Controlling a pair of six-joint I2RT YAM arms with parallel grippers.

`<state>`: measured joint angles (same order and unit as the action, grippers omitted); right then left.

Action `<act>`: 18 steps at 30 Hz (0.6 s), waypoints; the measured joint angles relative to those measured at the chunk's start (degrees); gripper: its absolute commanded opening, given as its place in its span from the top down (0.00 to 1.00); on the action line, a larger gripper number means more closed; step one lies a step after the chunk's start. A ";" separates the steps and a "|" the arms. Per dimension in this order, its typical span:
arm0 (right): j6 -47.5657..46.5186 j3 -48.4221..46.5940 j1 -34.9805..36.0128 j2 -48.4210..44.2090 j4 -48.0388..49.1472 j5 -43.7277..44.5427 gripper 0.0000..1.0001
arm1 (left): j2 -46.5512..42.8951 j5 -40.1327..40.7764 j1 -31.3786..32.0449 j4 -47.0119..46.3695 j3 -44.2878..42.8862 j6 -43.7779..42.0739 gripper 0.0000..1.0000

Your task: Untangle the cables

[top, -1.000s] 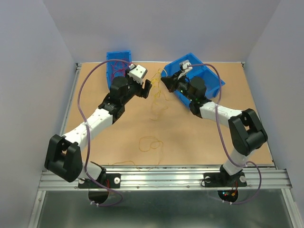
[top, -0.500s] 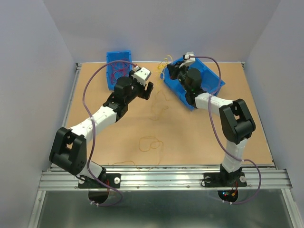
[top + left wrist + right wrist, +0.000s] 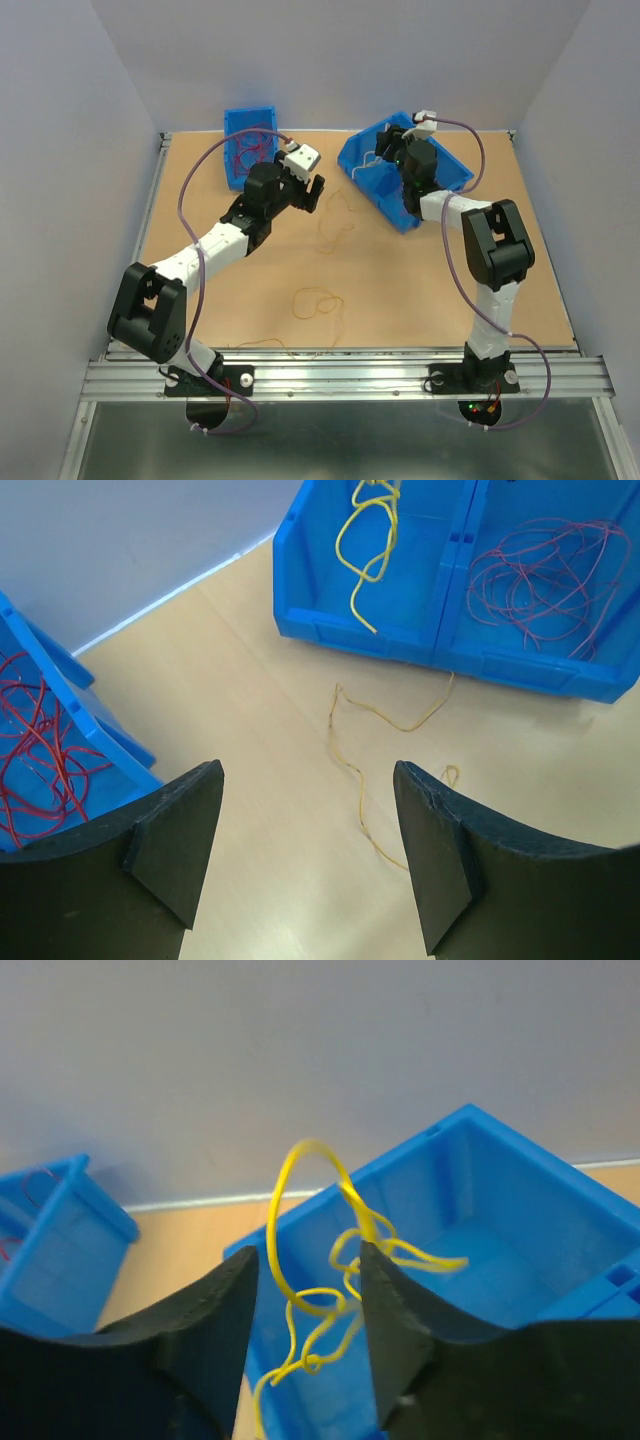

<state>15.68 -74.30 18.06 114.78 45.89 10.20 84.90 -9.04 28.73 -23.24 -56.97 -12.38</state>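
Observation:
Thin yellow cables lie loose on the table's middle, with a loop nearer the front. My left gripper hangs open above one yellow strand, touching nothing. My right gripper is open over the blue two-part bin. A curly yellow cable dangles between its fingers and brushes the right fingertip, and its lower end hangs into the bin. In the left wrist view that bin holds a yellow cable in one compartment and dark red cables in the other.
A second blue bin with red cables stands at the back left, close to my left arm. Another thin yellow strand lies by the front rail. Grey walls enclose the table on three sides.
My right gripper has swung right and back over the two-part bin and opened, letting go of the yellow cable. The left arm shifted only slightly and stays open.

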 measured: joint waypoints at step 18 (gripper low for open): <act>-0.48 17.20 0.74 -27.78 -9.86 -4.61 0.18 | 15.02 2.71 9.25 17.07 -14.53 -6.93 0.01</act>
<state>15.20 -57.10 18.81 87.00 36.03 5.58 99.92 -6.33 37.98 -6.17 -71.50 -19.31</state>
